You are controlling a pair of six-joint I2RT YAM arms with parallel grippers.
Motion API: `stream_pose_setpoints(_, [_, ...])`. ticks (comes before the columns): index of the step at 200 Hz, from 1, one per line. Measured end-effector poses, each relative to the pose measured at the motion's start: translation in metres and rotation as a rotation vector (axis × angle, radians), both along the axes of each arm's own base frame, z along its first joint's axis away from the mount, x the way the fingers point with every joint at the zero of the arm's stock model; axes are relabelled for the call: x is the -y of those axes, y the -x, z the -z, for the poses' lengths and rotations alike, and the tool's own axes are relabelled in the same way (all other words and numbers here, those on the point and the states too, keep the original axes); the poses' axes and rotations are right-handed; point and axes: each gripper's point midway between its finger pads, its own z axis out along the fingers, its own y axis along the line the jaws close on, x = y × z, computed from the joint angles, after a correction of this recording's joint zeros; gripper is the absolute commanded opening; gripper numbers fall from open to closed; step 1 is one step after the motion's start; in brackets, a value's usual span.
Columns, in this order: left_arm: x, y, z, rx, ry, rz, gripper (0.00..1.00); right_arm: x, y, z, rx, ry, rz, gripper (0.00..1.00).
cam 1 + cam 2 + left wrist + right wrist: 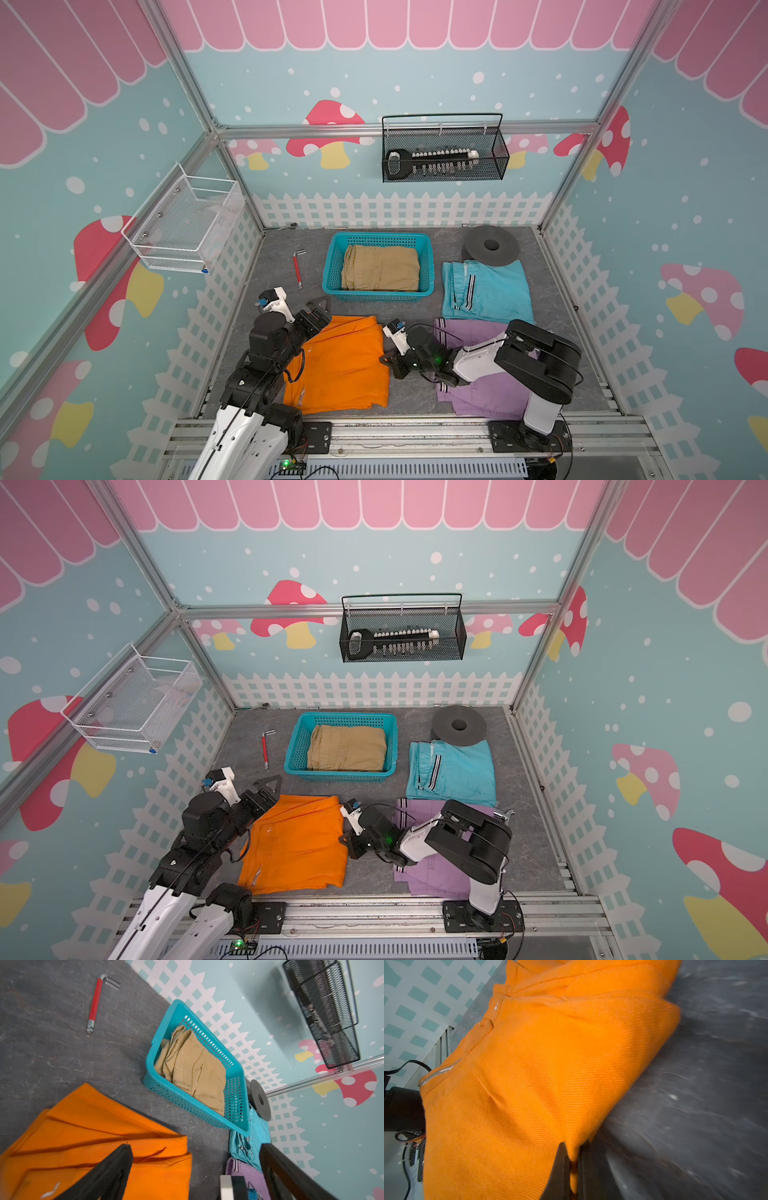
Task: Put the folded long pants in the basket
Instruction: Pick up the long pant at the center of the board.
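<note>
Evidently the orange pants are next. They lie flat on the surface, just in front of the basket. The right fingers are pressed together, pinching the edge of the fold nearest that arm. That is probably so the stack lifts as one piece. The left fingers are spread wide over the far corner on the opposite side, gripping nothing. They look placed to take a second hold, since a one-sided lift would likely let the fold sag open.

The tan pants lie inside the basket and fill most of its floor, so the orange would have to go on top. The teal pants lie beside the basket, with a grey disc overlapping their far edge. The lilac pants are partly under the right arm. A red hex key lies on the basket's other side, clear of the path.
</note>
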Motion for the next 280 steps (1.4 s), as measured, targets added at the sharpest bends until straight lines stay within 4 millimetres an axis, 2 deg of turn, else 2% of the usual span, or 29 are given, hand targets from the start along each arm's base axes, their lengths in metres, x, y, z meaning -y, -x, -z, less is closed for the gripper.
stream_pose_setpoints(50, [0.0, 0.0, 0.06, -0.144, -0.01, -0.008, 0.99, 0.037, -0.025, 0.0, -0.012, -0.031, 0.082, 0.0])
stream_pose_setpoints(93, [-0.008, 0.004, 0.092, -0.216, -0.026, -0.057, 0.99, 0.066, -0.034, -0.001, 0.003, 0.0, 0.162, 0.0])
stream_pose_setpoints(188, [-0.021, 0.014, 0.159, -0.405, -0.08, -0.134, 0.99, 0.09, -0.036, -0.002, 0.02, 0.034, 0.217, 0.0])
stream_pose_setpoints(222, [-0.017, 0.016, 0.174, -0.438, -0.061, -0.119, 0.99, 0.091, -0.035, -0.003, 0.019, 0.036, 0.215, 0.0])
stream_pose_setpoints(280, [0.005, -0.002, 0.171, -0.372, -0.001, -0.04, 0.99, 0.09, -0.035, -0.003, 0.009, 0.038, 0.209, 0.0])
